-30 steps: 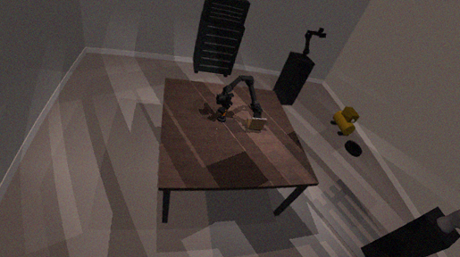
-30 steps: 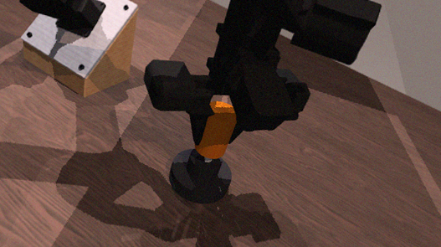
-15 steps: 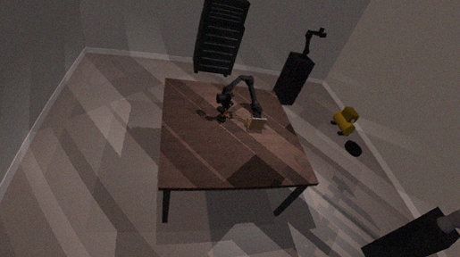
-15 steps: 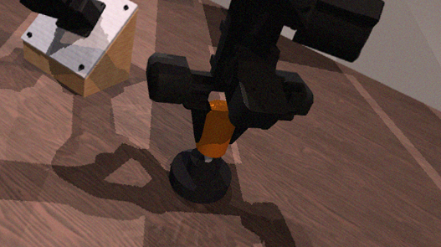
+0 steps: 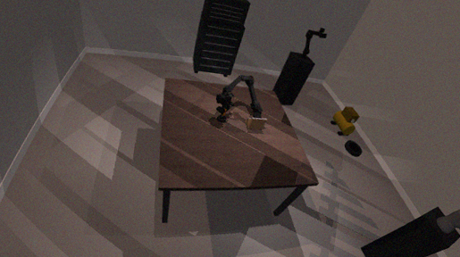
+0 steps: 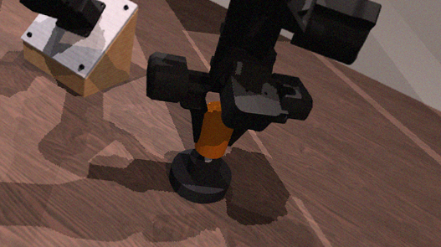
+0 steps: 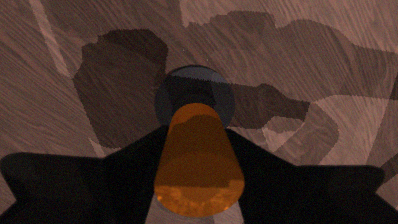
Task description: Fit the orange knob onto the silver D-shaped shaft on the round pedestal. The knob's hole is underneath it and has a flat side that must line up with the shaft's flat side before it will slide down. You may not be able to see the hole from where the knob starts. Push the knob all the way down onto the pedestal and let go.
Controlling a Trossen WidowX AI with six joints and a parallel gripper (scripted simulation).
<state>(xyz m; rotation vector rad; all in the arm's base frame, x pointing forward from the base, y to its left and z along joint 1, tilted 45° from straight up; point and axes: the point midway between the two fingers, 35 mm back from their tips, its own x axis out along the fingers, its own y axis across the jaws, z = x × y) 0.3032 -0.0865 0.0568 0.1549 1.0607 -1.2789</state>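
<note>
Brown tabletop (image 5: pixel 227 146) (image 6: pixel 318 220) (image 7: pixel 30 100) below — orange knob (image 6: pixel 214 133) (image 7: pixel 199 155) between the pincer's (image 6: pixel 214 137) (image 7: pixel 199 150) fingers.

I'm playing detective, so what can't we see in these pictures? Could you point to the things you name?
- Hole under the orange knob (image 6: pixel 215 133) (image 7: pixel 199 155): faces down, hidden in exterior and wrist views.
- Shaft's flat side: exterior shows only a sliver below the knob.
- Middle of the silver plate (image 6: pixel 112 22): arm covers it in exterior.
</note>
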